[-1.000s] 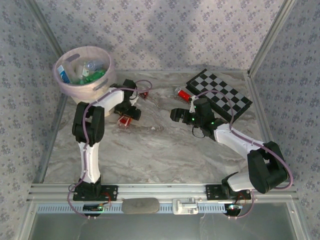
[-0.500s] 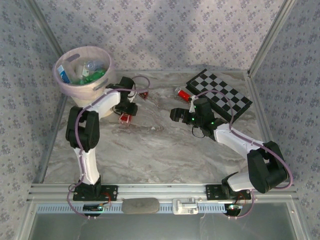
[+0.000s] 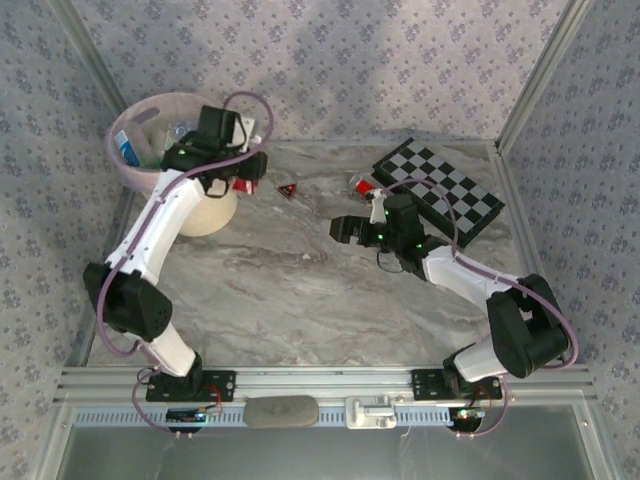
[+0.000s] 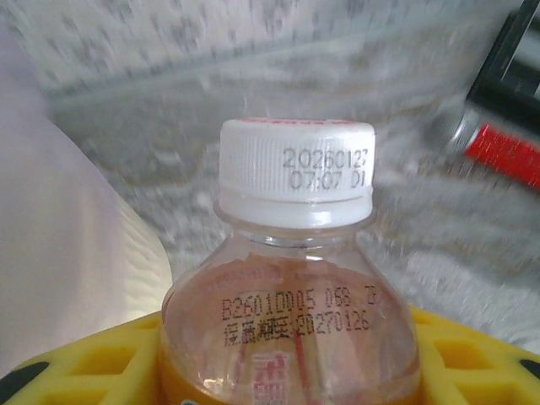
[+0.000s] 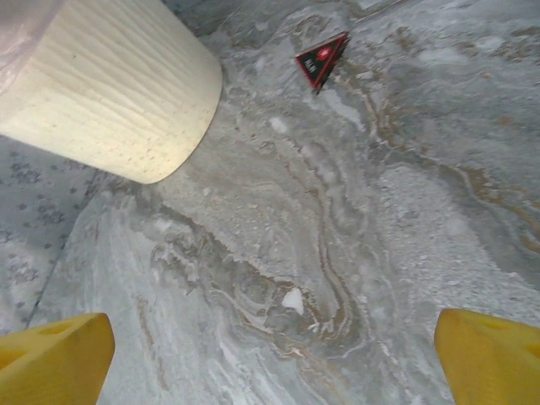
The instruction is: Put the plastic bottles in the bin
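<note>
Left gripper (image 3: 245, 178) closed on white-capped bottle (image 4: 291, 278), held beside right rim of bin (image 3: 150, 103), other bottles (image 3: 128, 148) inside, right gripper (image 5: 274, 354) held open above table (image 3: 300, 290), red-and-black triangle (image 3: 288, 190) between grippers, chessboard (image 3: 440, 190) far right.

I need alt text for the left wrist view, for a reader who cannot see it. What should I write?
A clear plastic bottle with a white cap and printed date codes is gripped in the left claw, between its yellow fingers. The pale bin wall is at the left, the blurred marble table behind, and a red-labelled bottle at the right.
</note>
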Robot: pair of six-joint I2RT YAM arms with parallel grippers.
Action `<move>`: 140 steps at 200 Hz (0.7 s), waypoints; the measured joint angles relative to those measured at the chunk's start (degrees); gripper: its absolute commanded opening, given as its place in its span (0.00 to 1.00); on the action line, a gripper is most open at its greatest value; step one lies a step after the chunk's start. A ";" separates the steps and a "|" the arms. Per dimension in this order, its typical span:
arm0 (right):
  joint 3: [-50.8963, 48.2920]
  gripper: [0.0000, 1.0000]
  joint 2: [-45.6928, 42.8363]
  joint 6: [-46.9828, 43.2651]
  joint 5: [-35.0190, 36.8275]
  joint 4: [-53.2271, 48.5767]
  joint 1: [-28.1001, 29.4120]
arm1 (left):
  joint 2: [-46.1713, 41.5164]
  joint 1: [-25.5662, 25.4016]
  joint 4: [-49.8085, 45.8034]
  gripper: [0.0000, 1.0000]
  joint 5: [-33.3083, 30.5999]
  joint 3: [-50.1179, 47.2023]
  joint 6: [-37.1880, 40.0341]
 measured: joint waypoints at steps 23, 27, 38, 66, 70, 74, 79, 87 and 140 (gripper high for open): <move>0.07 0.99 0.48 -0.02 -1.81 1.14 0.57 | -2.16 2.32 0.50 0.46 -0.11 4.63 0.81; 0.09 0.99 0.55 -0.02 -2.10 1.25 0.68 | -2.56 2.86 0.79 0.46 -0.24 5.38 0.94; 0.15 0.99 0.66 -0.04 -2.58 1.27 0.92 | -3.54 4.26 1.64 0.47 -0.37 6.69 1.07; 0.50 0.99 0.79 -0.07 -2.93 1.22 1.25 | -5.99 8.85 4.26 0.48 -1.29 8.17 0.98; 0.52 0.99 0.79 -0.07 -2.95 1.22 1.25 | -6.23 9.42 4.59 0.48 -1.46 8.28 0.98; 0.59 0.99 0.79 -0.07 -2.93 1.22 1.25 | -6.40 10.10 5.03 0.47 -1.77 8.35 0.96; 0.63 0.99 0.79 -0.09 -2.93 1.20 1.25 | -6.67 10.97 5.62 0.48 -2.01 8.39 0.92; 0.72 0.99 0.79 -0.13 -2.95 1.16 1.25 | -6.95 12.26 6.38 0.48 -2.49 8.44 0.79; 1.57 0.99 0.81 -0.52 -2.93 0.17 1.25 | -6.75 19.19 7.67 0.50 -5.07 10.03 0.09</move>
